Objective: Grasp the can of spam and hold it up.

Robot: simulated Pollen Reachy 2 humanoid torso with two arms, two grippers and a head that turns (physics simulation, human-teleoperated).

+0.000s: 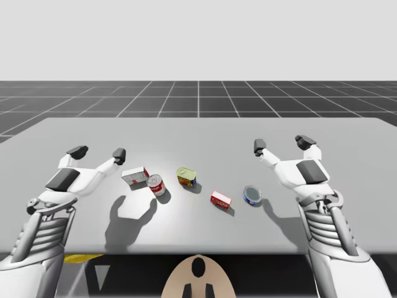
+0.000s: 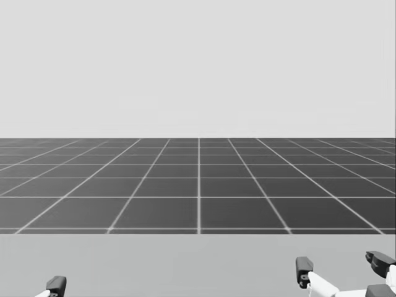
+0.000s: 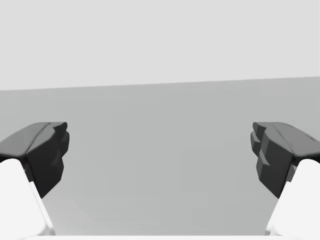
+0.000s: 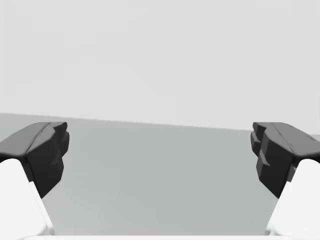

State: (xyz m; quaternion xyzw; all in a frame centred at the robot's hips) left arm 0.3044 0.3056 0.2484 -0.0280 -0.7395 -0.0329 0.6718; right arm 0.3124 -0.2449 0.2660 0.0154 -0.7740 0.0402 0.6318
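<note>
The spam can [image 1: 187, 176], a squat yellow-green can with rounded corners, stands on the grey table [image 1: 205, 133] near its middle. My left gripper [image 1: 98, 151] hovers open to the left of the cans, nothing between its fingers. My right gripper [image 1: 282, 144] hovers open over the right part of the table, well to the right of the spam can. In the left wrist view the left gripper [image 3: 160, 150] stands wide open over bare table. The right gripper [image 4: 160, 150] is just as wide in its own wrist view. In the head view the right gripper [image 2: 340, 265] pokes up at the lower right.
A white and red box [image 1: 134, 176] and a red and white round can [image 1: 156, 185] on its end lie left of the spam can. A small red box [image 1: 220, 199] and a flat blue round tin [image 1: 252, 195] lie to its right. The table's far half is bare.
</note>
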